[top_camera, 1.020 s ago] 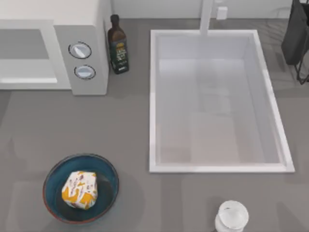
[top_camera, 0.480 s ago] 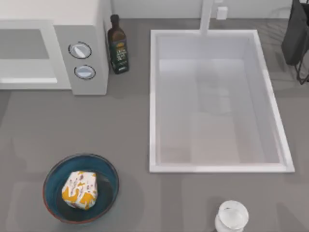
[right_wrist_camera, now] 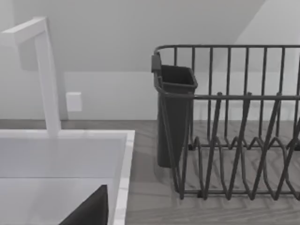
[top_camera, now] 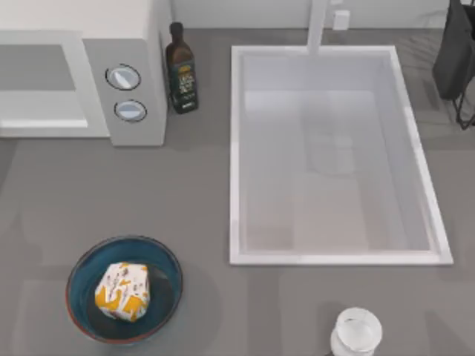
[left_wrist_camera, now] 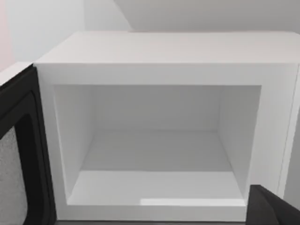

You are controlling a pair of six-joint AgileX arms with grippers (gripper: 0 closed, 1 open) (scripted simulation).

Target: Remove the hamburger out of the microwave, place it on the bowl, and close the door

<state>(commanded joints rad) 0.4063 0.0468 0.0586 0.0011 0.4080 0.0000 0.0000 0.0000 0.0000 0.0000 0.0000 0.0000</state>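
Progress at this moment: the paper-wrapped orange-and-white hamburger (top_camera: pixel 122 291) rests in the deep-blue bowl (top_camera: pixel 165 261) at the table's front left. The white boxy microwave (left_wrist_camera: pixel 164 51) stands empty, its dark-framed door (left_wrist_camera: pixel 21 154) swung open; closing it remains. Whether either claw is apart or together cannot be told.

One hamburger (top_camera: pixel 122 291), one bowl (top_camera: pixel 167 267), one microwave (top_camera: pixel 126 30) showing two dials (top_camera: pixel 123 77), one dark bottle (top_camera: pixel 180 70), one white jar (top_camera: pixel 357 331), one sink (top_camera: pixel 334 156), one dish rack (right_wrist_camera: pixel 234 126).

My top view's left edge cuts the microwave (top_camera: pixel 82 74); its bottom edge cuts the jar (top_camera: pixel 356 332).
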